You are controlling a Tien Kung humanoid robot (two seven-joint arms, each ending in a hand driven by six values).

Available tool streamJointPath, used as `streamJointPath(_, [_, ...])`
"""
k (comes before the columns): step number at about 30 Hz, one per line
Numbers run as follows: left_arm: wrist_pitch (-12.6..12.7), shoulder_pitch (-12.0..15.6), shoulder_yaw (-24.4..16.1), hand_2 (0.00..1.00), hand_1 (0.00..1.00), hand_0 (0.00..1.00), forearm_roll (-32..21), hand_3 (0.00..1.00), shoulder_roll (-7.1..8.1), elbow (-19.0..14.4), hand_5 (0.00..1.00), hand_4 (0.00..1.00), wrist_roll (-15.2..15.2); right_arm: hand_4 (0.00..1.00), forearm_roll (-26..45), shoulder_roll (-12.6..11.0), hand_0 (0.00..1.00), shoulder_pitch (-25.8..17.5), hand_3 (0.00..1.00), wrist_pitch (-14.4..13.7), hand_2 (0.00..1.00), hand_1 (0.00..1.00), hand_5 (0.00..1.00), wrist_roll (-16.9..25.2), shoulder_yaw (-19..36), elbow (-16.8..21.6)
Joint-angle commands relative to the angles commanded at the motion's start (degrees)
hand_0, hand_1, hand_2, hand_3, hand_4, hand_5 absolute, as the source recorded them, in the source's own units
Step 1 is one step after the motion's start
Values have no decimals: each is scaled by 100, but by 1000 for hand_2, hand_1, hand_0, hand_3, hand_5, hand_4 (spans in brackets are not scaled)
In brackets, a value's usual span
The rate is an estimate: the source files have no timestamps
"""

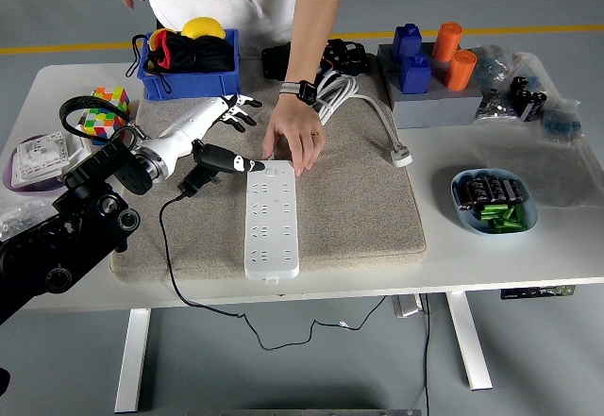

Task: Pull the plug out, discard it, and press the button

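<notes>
— White strip point(272, 220) on the beige mat point(359, 199), is that what the left hand point(219, 131) reaches toward?

— Yes. The strip lies lengthwise just to the right of the hand and below it, and the hand's dark thumb point(231, 161) stretches out so its tip is at the strip's top left corner. I cannot tell whether it touches.

— Is the hand holding anything?

— No. Its fingers point(242, 107) are spread and extended, pointing up and to the right, with nothing in them.

— Where is the plug point(192, 179)?

— Out of the strip, lying on the mat directly under the hand, just left of the strip. Its black cord point(166, 237) runs down from it, over the mat's near edge and off the table point(528, 256).

— And the person?

— Standing across the table. One hand point(294, 141) rests on the strip's top end, just right of the robot's thumb, fingers pressed down there. A watch point(302, 90) is on that wrist.

— Anything else near the robot hand?

— A blue bin point(186, 84) just above it, and a colour cube point(106, 109) to its left.
</notes>
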Motion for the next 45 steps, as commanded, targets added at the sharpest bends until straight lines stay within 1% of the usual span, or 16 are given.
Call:
streamJointPath(1, [-8,-30,38,117,4,115,-70,689,-23,52,2,478,4,654,0,-2,739,-2,613,0,645,663,473,-1,-3,0])
streamJointPath(4, [-23,-129,170,117,4,115,-236,689,-91,235,2,478,26,654,-4,-6,739,-12,613,0,645,663,473,-12,-13,0])
streamJointPath(6, [-80,-202,287,117,4,115,-341,689,-139,359,2,478,103,654,-5,-7,739,-19,613,-1,645,663,473,-15,-20,0])
streamJointPath(7, [-109,-237,353,95,2,88,-392,675,-165,420,2,229,144,654,-3,-7,739,-22,613,-2,645,663,474,-15,-27,0])
streamJointPath(9, [-148,-290,454,95,2,88,-428,675,-211,514,2,229,204,654,1,-6,739,-26,613,-4,645,663,474,-13,-39,0])
streamJointPath(12, [-269,-384,629,95,2,88,-589,675,-326,703,2,229,363,654,7,-3,739,-30,613,-7,645,663,474,-5,-50,0])
streamJointPath(13, [-305,-405,659,71,2,52,-657,669,-357,755,2,208,406,654,8,-1,740,-28,613,-10,644,663,474,-1,-51,0])
streamJointPath(14, [-346,-429,692,71,2,52,-747,669,-386,808,2,208,455,654,14,0,740,-25,613,-9,644,663,474,5,-55,0])
streamJointPath(18, [-415,-549,892,71,2,52,-956,669,-489,1015,2,208,563,654,9,4,740,-30,613,-8,644,663,474,6,-34,0])
streamJointPath(19, [-432,-573,930,51,2,31,-977,663,-511,1056,2,199,600,654,1,4,739,-34,613,-8,644,663,473,1,-24,0])
streamJointPath(22, [-480,-621,988,51,2,31,-1019,663,-566,1154,2,199,690,654,-11,4,739,-41,613,-9,644,663,473,-4,-2,0])
streamJointPath(29, [-547,-751,1135,46,2,25,-1138,663,-645,1360,2,187,820,654,-27,3,739,-42,613,-12,644,663,474,-7,22,0])
streamJointPath(40, [-533,-852,1125,44,2,19,-1118,661,-727,1600,2,196,916,654,-21,6,739,-31,613,-14,644,663,473,1,11,0])
streamJointPath(45, [-559,-872,1209,43,2,18,-1121,662,-733,1661,2,200,962,654,-5,2,739,-24,613,-17,644,663,474,10,13,0])
